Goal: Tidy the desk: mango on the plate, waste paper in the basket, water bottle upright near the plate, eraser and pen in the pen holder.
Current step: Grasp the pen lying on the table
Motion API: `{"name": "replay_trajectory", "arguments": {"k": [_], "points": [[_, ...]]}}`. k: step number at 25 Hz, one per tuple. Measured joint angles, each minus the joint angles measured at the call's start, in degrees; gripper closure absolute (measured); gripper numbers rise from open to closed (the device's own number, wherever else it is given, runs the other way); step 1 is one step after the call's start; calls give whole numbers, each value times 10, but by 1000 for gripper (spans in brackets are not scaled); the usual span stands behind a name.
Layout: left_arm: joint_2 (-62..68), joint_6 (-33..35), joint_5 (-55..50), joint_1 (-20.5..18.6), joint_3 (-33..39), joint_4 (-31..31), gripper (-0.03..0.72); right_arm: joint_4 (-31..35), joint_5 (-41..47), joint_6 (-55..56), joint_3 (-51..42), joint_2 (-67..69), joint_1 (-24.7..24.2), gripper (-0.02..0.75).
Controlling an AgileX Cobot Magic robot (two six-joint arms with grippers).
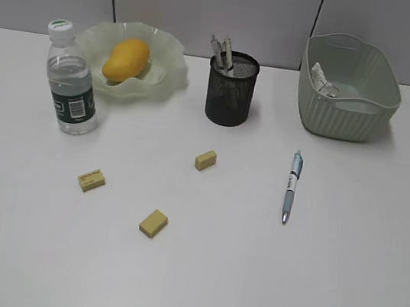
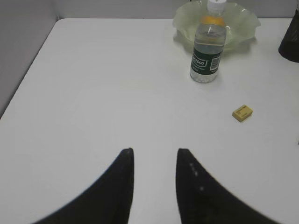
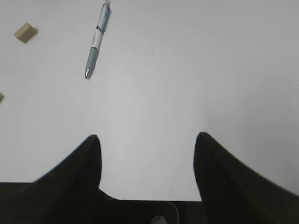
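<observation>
While both grippers hover over bare desk (image 1: 338,297), the left gripper (image 2: 155,163) stands narrowly parted and empty; the right gripper (image 3: 147,149) stands wider, also empty, touching nothing. Taking the pen holder (image 1: 231,89) as reference: a loose pen (image 1: 292,186) lies to its front-right, long axis running near-to-far, tip toward the near edge; three erasers (image 1: 205,160) lie in front of it, well apart; mango (image 1: 126,59) rests on the plate (image 1: 171,77) to its left; water bottle (image 1: 71,86) stands upright beside that plate; basket (image 1: 347,105) sits to its right, holding waste paper (image 1: 321,78).
</observation>
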State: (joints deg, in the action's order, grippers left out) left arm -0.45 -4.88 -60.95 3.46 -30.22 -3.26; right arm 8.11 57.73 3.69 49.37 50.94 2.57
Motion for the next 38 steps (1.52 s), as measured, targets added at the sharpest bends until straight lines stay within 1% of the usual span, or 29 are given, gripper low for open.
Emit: {"name": "replay_trajectory", "arguments": {"k": [5,8,11,14,16,20,25,27,38], "points": [[0,0,0,0,0,0,449,-1,62,66,125,146,0,244],[0,0,0,0,0,0,449,-17,86,102,197,224,14,244],[0,0,0,0,0,0,449,-32,100,136,261,299,49,244],[0,0,0,0,0,0,449,-33,111,165,315,374,89,244],[0,0,0,0,0,0,449,-28,111,179,345,424,106,244],[0,0,0,0,0,0,449,-20,111,194,373,498,130,244],[0,0,0,0,0,0,449,-15,103,199,375,568,153,244],[0,0,0,0,0,0,449,-10,85,199,375,591,160,244],[0,0,0,0,0,-1,450,-2,1,209,376,684,167,244]]}}
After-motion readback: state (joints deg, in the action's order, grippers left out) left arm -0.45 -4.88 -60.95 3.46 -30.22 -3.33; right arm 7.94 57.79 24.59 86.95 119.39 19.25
